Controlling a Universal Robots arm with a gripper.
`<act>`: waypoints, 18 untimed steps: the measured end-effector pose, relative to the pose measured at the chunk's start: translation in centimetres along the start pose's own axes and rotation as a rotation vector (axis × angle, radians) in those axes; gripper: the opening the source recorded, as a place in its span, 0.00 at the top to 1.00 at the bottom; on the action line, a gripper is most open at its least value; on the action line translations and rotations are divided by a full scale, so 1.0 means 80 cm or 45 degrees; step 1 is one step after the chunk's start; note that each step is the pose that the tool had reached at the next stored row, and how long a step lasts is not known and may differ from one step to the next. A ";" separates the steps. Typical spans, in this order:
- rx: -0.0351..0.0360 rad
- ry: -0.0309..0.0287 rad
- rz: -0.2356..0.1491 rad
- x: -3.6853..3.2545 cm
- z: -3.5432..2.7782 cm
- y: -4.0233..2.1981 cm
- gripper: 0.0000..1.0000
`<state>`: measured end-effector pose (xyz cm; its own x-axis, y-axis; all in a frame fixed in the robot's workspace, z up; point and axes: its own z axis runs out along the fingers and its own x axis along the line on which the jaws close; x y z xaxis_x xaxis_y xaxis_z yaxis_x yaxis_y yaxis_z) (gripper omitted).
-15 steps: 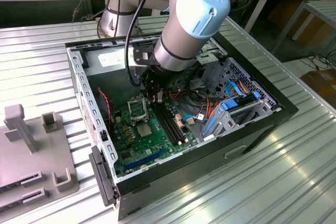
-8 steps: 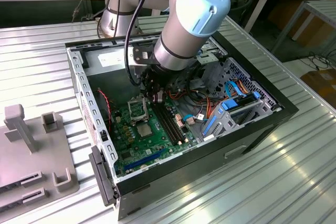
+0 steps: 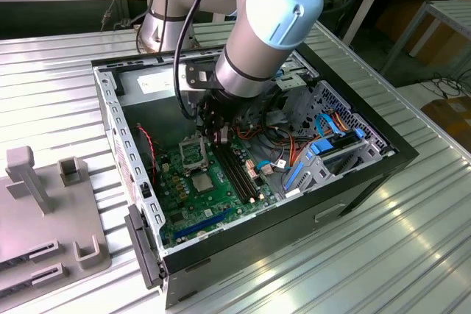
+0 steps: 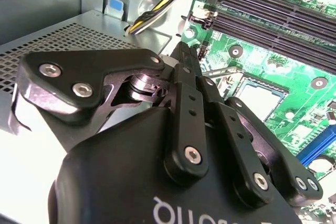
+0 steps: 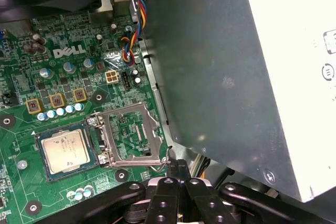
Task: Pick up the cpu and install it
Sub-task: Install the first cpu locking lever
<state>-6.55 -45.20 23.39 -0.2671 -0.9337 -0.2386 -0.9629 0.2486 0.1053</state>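
Note:
The cpu [image 5: 64,150], a small silver-grey square, lies flat in its socket on the green motherboard [image 5: 31,77]. The hinged metal socket frame [image 5: 131,135] stands flipped open beside it. My gripper [image 5: 178,167] is shut, its black fingers pressed together with nothing seen between them. Its tips sit at the frame's outer edge, beside the thin wire lever [image 5: 161,162], away from the cpu. In the exterior view the cpu [image 3: 202,182] lies just in front of the open frame [image 3: 193,151], with the gripper [image 3: 219,134] low over the board. In the second wrist view the closed gripper [image 4: 185,51] points down near the cpu [image 4: 261,97].
The open computer case [image 3: 118,119] rests on a ribbed metal table. A grey power supply box [image 5: 226,72] rises close beside the gripper. Long black memory slots [image 3: 237,170], coloured cables [image 3: 294,145] and a blue drive cage [image 3: 324,156] crowd the case. A grey fixture [image 3: 44,211] stands at the exterior view's left.

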 end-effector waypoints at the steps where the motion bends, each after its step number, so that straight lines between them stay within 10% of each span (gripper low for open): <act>1: 0.0005 0.0025 -0.001 -0.0002 -0.0010 0.0004 0.89; 18: -0.0003 0.0124 -0.013 -0.0006 -0.0063 0.0026 0.89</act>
<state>-6.72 -45.23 23.91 -0.2567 -0.9387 -0.2303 -0.9656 0.2387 0.1032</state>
